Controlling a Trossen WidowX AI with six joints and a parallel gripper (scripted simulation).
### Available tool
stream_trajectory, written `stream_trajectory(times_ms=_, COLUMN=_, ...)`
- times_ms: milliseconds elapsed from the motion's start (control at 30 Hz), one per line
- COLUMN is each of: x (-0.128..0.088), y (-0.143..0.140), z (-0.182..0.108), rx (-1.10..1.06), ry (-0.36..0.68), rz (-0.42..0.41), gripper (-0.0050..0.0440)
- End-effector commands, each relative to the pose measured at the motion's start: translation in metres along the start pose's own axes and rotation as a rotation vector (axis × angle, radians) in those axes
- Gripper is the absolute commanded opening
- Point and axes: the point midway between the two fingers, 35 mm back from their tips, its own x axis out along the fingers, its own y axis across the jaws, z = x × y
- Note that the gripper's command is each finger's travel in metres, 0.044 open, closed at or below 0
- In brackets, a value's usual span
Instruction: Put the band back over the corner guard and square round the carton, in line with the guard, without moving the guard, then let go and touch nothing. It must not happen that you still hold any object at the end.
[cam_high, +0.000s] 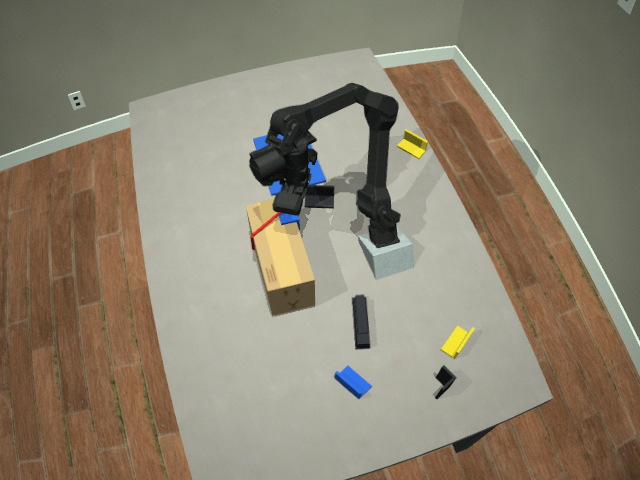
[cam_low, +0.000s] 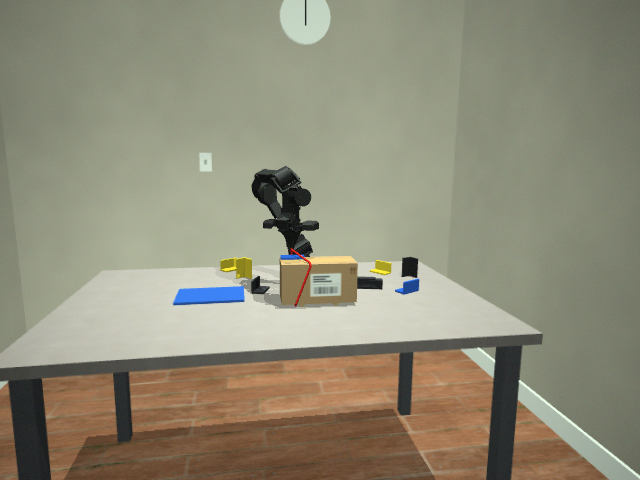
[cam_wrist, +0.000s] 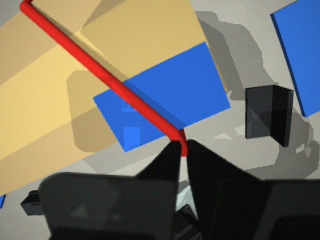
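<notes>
The tan carton (cam_high: 284, 258) (cam_low: 292, 279) (cam_wrist: 45, 100) stands on the table. The blue corner guard (cam_high: 289, 219) (cam_low: 290, 256) (cam_wrist: 185, 90) lies over the carton's top edge on the arm's side, near one end. My gripper (cam_low: 291, 250) (cam_wrist: 182, 146) is shut on the red band and holds it just above and outside the guard's edge. The band (cam_high: 266, 224) (cam_low: 302, 285) (cam_wrist: 105, 77) runs slantwise over the carton's top and crosses above the guard. On the far long side it slants down the face. Its lower part on the arm's side is mostly hidden.
A blue slab (cam_high: 317, 173) (cam_low: 209, 295) (cam_wrist: 300, 60) and a black angle piece (cam_high: 320, 197) (cam_low: 261, 288) (cam_wrist: 260, 112) lie beyond the guard end. A black bar (cam_high: 360, 320) (cam_low: 370, 282), a loose blue angle piece (cam_high: 353, 381) and yellow angle pieces (cam_high: 412, 144) lie farther off.
</notes>
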Motion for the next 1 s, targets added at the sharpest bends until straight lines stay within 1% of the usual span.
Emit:
stream_trajectory(times_ms=0, x=0.0, y=0.001, z=0.005, rx=-0.003, ry=0.007, rz=-0.009, gripper=0.0)
stream_trajectory(times_ms=567, x=0.001, y=0.012, z=0.026, rx=-0.006, ry=0.013, rz=-0.015, gripper=0.0)
stream_trajectory(times_ms=967, x=0.005, y=0.013, z=0.027, rx=-0.006, ry=0.013, rz=-0.016, gripper=0.0)
